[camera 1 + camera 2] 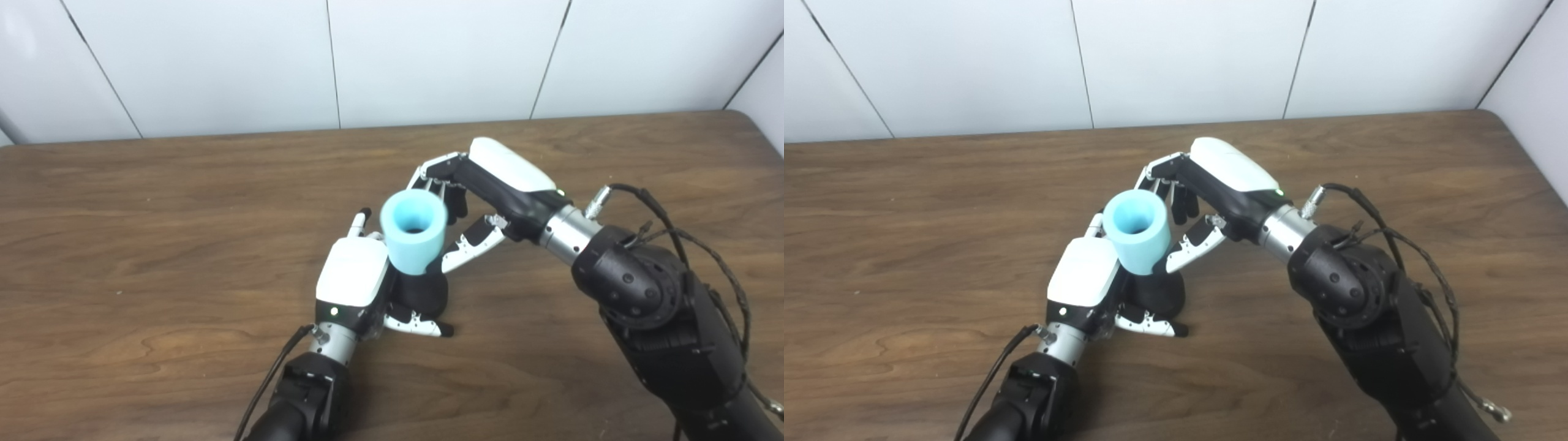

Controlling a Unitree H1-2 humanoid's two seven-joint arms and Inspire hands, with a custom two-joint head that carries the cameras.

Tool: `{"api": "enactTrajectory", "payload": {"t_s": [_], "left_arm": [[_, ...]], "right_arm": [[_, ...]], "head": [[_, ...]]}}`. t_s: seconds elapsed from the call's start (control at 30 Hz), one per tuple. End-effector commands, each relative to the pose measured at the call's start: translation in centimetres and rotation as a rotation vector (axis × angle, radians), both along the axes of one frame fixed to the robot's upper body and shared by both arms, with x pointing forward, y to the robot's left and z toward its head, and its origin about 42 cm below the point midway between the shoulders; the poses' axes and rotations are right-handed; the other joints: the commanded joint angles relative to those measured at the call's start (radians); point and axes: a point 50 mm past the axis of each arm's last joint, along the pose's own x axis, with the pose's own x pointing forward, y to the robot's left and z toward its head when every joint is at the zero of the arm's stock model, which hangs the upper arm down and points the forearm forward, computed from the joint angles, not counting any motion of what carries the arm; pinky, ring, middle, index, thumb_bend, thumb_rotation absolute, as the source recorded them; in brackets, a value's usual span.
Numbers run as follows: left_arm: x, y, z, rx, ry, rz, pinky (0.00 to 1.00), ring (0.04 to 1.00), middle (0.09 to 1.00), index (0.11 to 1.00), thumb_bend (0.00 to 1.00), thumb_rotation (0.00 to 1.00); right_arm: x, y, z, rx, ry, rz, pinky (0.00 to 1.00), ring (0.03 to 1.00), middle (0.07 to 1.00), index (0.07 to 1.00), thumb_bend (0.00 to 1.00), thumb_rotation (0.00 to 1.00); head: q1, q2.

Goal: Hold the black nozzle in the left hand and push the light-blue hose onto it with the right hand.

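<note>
Nearest the camera, the left hand [358, 275] wraps its fingers around the black nozzle [422, 294], which stands on the wooden table [153, 245] with its thumb lying across the base. Sitting on the nozzle's top is the light-blue hose [413, 236], a short, thick-walled tube, matte and slightly tapered, its round mouth tilted toward the camera. Behind it the right hand [468, 205] has its fingers curled behind the hose, apparently gripping it. To seat it well, I judge the right hand should press straight down along the nozzle's axis while the left holds firm.
</note>
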Motion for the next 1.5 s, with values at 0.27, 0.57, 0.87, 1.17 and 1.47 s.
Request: {"api": "enactTrajectory", "payload": {"t_s": [0.27, 0.57, 0.87, 1.17, 1.47], "left_arm": [[-2.4, -1.8, -2.9, 0.055, 0.155, -0.088, 1.00, 0.699, 0.511, 0.473, 0.52, 0.00], [-2.2, -2.1, -2.7, 0.064, 0.169, -0.088, 1.00, 0.707, 0.520, 0.470, 0.52, 0.00], [-2.3, -1.7, -2.8, 0.066, 0.165, -0.086, 1.00, 0.698, 0.519, 0.469, 0.52, 0.00], [-2.1, -1.5, -2.8, 0.065, 0.167, -0.092, 1.00, 0.700, 0.509, 0.476, 0.52, 0.00], [-2.1, -1.2, -2.7, 0.071, 0.162, -0.086, 1.00, 0.701, 0.505, 0.478, 0.52, 0.00]], "right_arm": [[0.0, 0.3, 4.5, -0.033, -0.104, -0.003, 0.25, 0.291, 0.423, 0.537, 0.52, 0.00], [-0.1, -0.2, 5.1, -0.080, -0.066, -0.041, 0.23, 0.289, 0.420, 0.537, 0.52, 0.00], [-0.2, -1.1, 4.9, -0.091, -0.029, -0.064, 0.24, 0.287, 0.417, 0.536, 0.52, 0.00], [-0.2, -1.9, 4.9, -0.084, -0.020, -0.066, 0.31, 0.347, 0.447, 0.528, 0.53, 0.00], [-0.4, -2.5, 5.2, -0.140, -0.012, -0.081, 0.31, 0.360, 0.439, 0.539, 0.52, 0.00]], "head": [[0.006, 0.003], [0.006, 0.002], [0.006, 0.003], [0.005, 0.000], [0.003, -0.002]]}}
